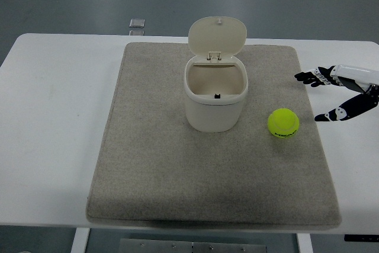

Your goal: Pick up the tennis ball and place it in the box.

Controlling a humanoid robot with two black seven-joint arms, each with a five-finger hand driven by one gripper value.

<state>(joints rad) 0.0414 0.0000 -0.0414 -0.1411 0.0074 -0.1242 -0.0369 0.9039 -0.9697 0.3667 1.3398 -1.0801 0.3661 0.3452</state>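
Right hand (pixel 337 94) spread wide, nothing held, at 3 o'clock of tennis ball (pixel 283 123), box (pixel 215 95) lid raised

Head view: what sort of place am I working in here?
Probably a robot test bench or lab: a plain white table on grey floor, with one grey mat holding only a lidded box and a tennis ball.

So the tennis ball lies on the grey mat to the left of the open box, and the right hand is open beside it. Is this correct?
Not quite: the head view shows the tennis ball on the grey mat to the right of the open box, not the left. The right hand is indeed open beside it.
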